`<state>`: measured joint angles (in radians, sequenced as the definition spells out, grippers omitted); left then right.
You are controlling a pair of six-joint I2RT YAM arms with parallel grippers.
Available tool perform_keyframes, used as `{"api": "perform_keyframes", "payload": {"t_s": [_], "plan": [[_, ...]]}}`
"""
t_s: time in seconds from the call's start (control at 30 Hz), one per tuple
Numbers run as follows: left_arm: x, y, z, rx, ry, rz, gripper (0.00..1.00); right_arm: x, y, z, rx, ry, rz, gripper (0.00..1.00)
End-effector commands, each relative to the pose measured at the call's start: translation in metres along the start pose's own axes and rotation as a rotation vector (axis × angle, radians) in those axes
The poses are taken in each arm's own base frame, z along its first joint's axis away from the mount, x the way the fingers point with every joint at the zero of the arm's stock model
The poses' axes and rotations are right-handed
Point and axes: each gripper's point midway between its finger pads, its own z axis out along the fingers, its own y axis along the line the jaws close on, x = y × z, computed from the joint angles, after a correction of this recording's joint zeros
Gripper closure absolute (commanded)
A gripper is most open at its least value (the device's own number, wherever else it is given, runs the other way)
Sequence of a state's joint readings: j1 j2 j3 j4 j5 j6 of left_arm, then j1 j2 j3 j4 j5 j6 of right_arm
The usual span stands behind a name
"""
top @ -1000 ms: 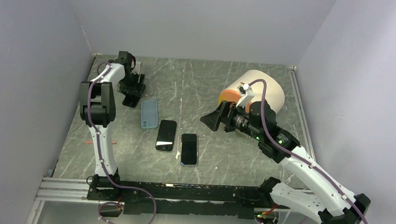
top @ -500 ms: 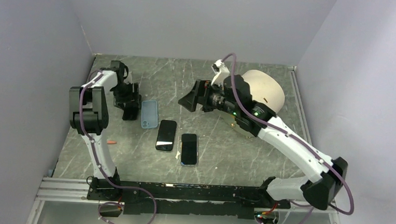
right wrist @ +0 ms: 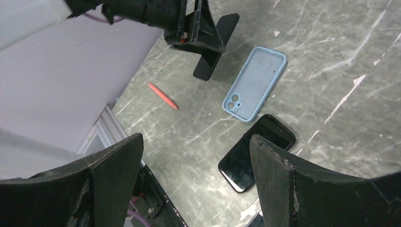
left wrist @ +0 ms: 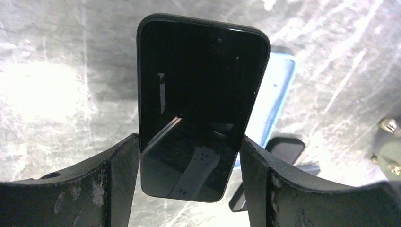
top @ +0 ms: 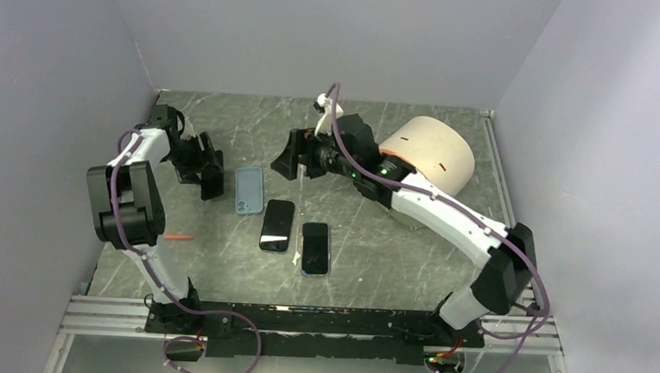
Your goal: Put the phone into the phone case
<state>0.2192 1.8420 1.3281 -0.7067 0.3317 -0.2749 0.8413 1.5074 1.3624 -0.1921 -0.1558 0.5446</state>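
phone (left wrist: 203, 85): long axis along left gripper (left wrist: 190, 143), clamped | phone case (top: 248, 189): lengthwise near-far

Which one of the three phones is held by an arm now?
The phone clamped between the left fingers, beside the blue phone case. The other two lie flat on the table, untouched.

the phone case (top: 249, 189) lies on the table (top: 366, 241), just right of the left gripper (top: 211, 179), which has a phone (left wrist: 198, 104) between its jaws, perhaps clear of the table. a second phone (top: 277, 225) lies just before the case, a third phone (top: 315, 248) beside it on the right.
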Motion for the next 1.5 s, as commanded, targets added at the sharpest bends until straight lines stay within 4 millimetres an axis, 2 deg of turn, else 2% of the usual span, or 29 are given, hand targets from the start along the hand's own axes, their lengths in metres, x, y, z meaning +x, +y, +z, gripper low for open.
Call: {"api": "perform_keyframes", "payload": {"t_s": [0.0,0.17,0.33,0.4,0.57,0.67,0.93,1.3,1.4,1.47], "plan": [[-0.013,-0.039,-0.04,0.139,-0.129,0.063,0.72,-0.027,0.013,0.01,-0.024,-0.019,-0.041,0.15],[-0.001,-0.06,-0.06,0.162,-0.193,0.149,0.72,-0.033,0.007,0.015,-0.042,0.024,-0.028,0.18],[0.03,-0.107,-0.072,0.192,-0.238,0.346,0.72,-0.029,-0.005,0.017,-0.018,0.055,-0.029,0.21],[0.044,-0.127,-0.079,0.23,-0.262,0.415,0.72,-0.033,-0.007,0.012,-0.019,0.054,-0.004,0.24],[0.074,-0.162,-0.092,0.291,-0.302,0.589,0.72,-0.045,-0.013,0.002,-0.049,0.071,0.02,0.36],[0.094,-0.178,-0.096,0.331,-0.289,0.701,0.71,-0.042,-0.018,-0.001,-0.046,0.117,0.046,0.37],[0.125,-0.204,-0.114,0.411,-0.345,0.886,0.71,-0.021,-0.045,0.0,-0.042,0.213,0.157,0.38],[0.163,-0.218,-0.115,0.484,-0.323,1.101,0.7,0.007,-0.045,0.01,-0.129,0.423,0.164,0.29],[0.171,-0.223,-0.114,0.509,-0.318,1.143,0.7,0.017,-0.041,0.011,-0.195,0.479,0.161,0.36],[0.175,-0.225,-0.115,0.508,-0.32,1.175,0.7,0.028,-0.041,0.011,-0.229,0.541,0.18,0.44]]}}
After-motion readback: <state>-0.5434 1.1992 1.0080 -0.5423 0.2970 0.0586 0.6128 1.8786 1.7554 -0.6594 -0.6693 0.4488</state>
